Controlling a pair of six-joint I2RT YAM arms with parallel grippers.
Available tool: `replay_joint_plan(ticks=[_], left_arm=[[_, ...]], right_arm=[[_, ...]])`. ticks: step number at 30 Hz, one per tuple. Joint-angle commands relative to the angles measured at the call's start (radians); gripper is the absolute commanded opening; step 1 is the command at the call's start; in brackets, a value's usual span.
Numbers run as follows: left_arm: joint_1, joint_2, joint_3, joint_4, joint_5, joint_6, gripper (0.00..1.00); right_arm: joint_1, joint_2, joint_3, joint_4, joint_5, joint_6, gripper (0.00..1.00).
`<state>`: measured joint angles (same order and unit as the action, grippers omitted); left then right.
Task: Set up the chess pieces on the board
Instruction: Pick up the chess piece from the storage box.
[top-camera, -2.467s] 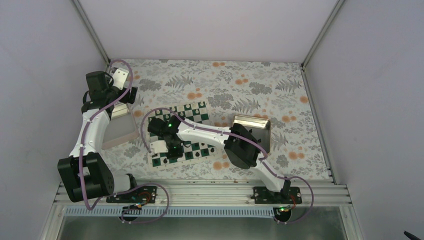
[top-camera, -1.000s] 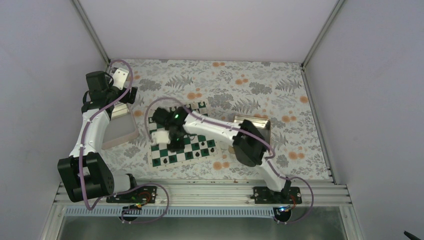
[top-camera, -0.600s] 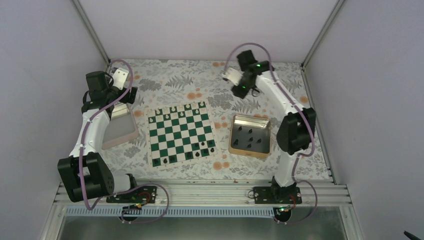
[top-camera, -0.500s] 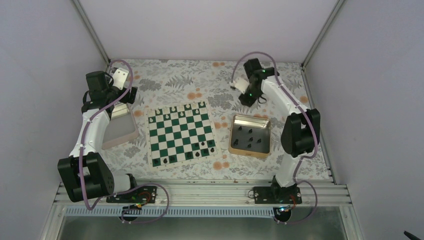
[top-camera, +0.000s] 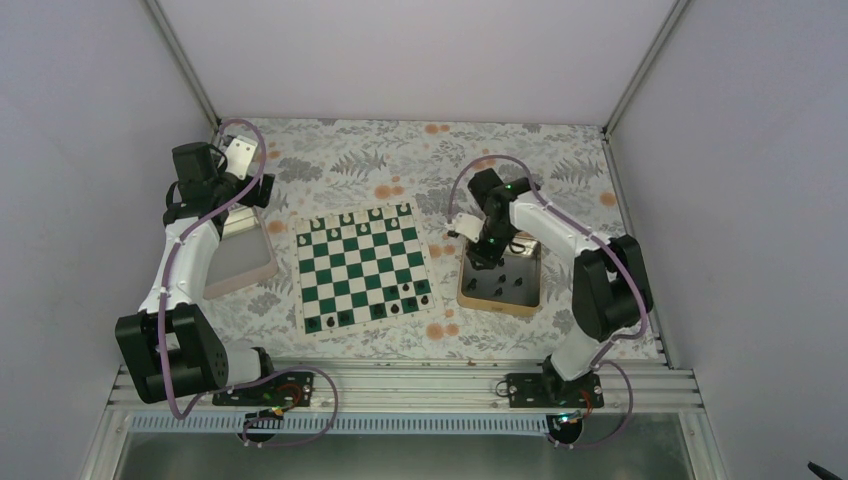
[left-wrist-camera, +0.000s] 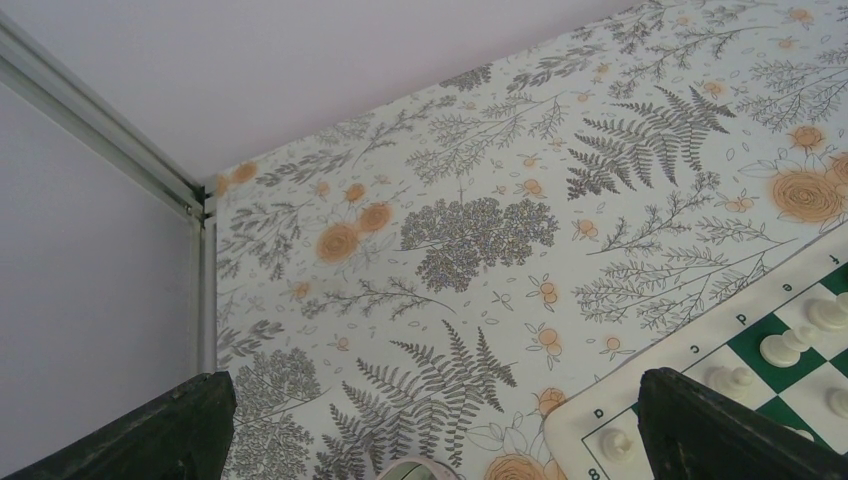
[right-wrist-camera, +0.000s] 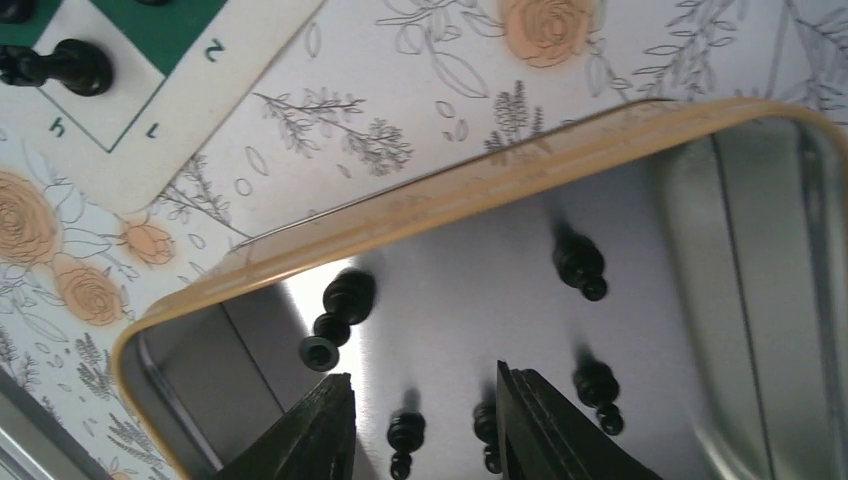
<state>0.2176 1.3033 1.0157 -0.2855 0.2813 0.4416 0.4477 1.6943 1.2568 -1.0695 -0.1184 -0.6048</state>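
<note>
The green and white board (top-camera: 352, 262) lies mid-table, with several black chess pieces (top-camera: 397, 307) along its near rows and white figures on its far row. More black chess pieces (right-wrist-camera: 581, 265) lie in the gold tray (right-wrist-camera: 450, 190). My right gripper (top-camera: 482, 252) hangs open just above the tray's far left part. In the right wrist view it (right-wrist-camera: 425, 425) has two small black pieces (right-wrist-camera: 405, 433) showing between its fingers, gripped by neither. My left gripper (top-camera: 260, 190) stays open at the far left with nothing between its fingers (left-wrist-camera: 730, 430).
A pinkish-rimmed tray (top-camera: 268, 262) sits left of the board under the left arm. The board's corner (right-wrist-camera: 150, 110) with a black piece (right-wrist-camera: 60, 65) lies close to the gold tray (top-camera: 463, 290). White figures (left-wrist-camera: 790, 345) stand at the board's far edge.
My right arm left the board, swung to the far back of the table, then came down over the gold tray. The left arm has not moved.
</note>
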Motion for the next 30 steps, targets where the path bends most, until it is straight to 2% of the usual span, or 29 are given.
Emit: replay_joint_plan(ticks=[1, 14, 30], left_arm=[[0.005, 0.001, 0.0, 0.004, 0.004, 0.013, 1.0], [0.005, 0.007, 0.001, 0.003, 0.012, 0.014, 1.0], [0.005, 0.01, 0.004, -0.001, 0.01, 0.014, 1.0]], right_arm=[[0.03, -0.058, -0.039, 0.015, -0.042, 0.022, 0.39], [0.105, -0.049, -0.124, 0.07, -0.024, 0.09, 0.36], [0.124, -0.046, -0.176, 0.126, 0.04, 0.122, 0.35]])
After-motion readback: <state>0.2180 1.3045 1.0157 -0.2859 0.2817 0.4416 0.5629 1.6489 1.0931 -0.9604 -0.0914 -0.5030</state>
